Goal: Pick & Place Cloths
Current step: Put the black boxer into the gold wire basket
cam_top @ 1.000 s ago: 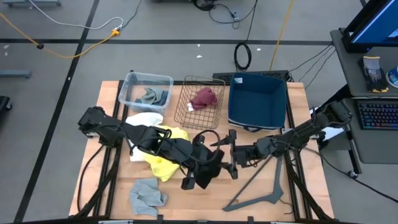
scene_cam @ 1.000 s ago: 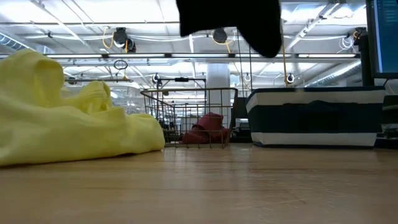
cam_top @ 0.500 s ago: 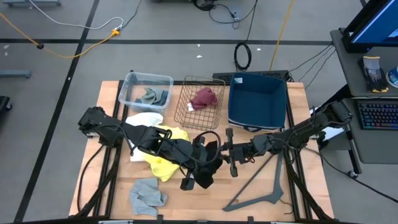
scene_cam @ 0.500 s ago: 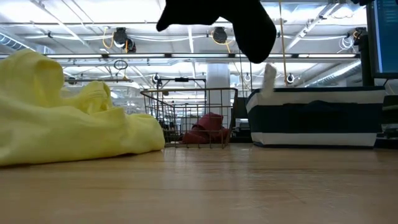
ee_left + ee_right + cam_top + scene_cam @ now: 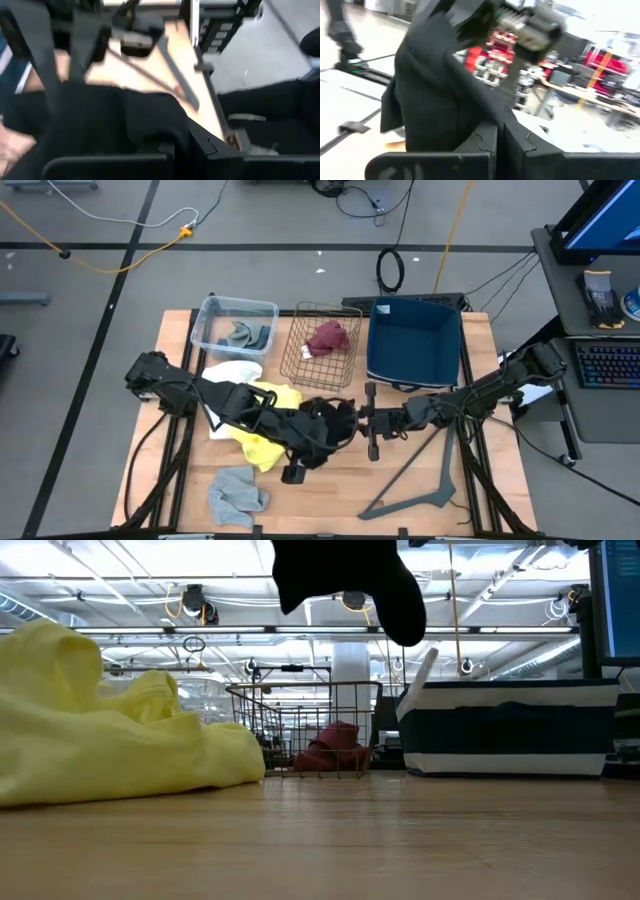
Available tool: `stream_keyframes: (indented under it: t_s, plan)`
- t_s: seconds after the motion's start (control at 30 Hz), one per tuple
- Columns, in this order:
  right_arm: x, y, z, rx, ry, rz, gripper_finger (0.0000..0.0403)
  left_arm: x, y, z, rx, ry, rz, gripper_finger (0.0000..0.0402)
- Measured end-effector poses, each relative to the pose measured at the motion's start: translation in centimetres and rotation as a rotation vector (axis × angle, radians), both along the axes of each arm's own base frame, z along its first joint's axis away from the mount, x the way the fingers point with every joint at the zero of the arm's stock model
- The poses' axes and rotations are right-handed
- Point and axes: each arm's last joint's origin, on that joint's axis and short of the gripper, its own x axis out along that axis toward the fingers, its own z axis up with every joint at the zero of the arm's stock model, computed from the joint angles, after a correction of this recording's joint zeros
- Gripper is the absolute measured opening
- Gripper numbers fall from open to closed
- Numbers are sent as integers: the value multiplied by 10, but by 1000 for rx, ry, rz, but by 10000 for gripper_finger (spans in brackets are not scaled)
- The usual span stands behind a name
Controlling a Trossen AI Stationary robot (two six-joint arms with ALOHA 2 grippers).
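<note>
A black cloth point(image 5: 335, 420) hangs above the table's middle, and both grippers are shut on it. My left gripper point(image 5: 186, 145) reaches it from the left, slanting down. My right gripper point(image 5: 501, 142) meets it from the right, about level. In the low view the black cloth point(image 5: 350, 580) hangs clear of the tabletop. A yellow cloth point(image 5: 265, 425) and a white cloth point(image 5: 232, 373) lie under the left arm. A light grey cloth point(image 5: 238, 495) lies near the front left. My left gripper pinches a bunched part of the black cloth point(image 5: 150, 132) between its two fingers, coming from the table's left and slanting down. The cloth is lifted clear of the table. My right gripper pinches the cloth's right side point(image 5: 482, 117) between its two fingers, level, from the table's right. The rest hangs slack below and beside the fingers, clear of the table.
At the back stand a clear bin point(image 5: 215, 310) with a grey-green cloth, a wire basket point(image 5: 300, 355) with a maroon cloth point(image 5: 328, 337), and a blue bin point(image 5: 413, 345). A grey V-shaped metal bar point(image 5: 425, 480) lies front right.
My right gripper has edged toward the left gripper and shut on the black cloth. My left gripper has tipped downward. The cloth, which hung below the left gripper, is now bunched between the two grippers.
</note>
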Motion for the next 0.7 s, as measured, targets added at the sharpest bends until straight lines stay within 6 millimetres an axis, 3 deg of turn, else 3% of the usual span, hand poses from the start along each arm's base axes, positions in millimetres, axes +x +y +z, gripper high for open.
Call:
stream_keyframes:
  t_s: [0.2,0.43,0.7]
  plan:
    - [0,-5,6,-28,-58,-78,1,-13,0,-12,33,179,39,49]
    - [6,-23,13,-36,-97,-148,1,-38,-2,-26,129,409,238,83]
    - [16,-52,31,-58,-145,-255,0,-63,-13,-30,290,450,442,85]
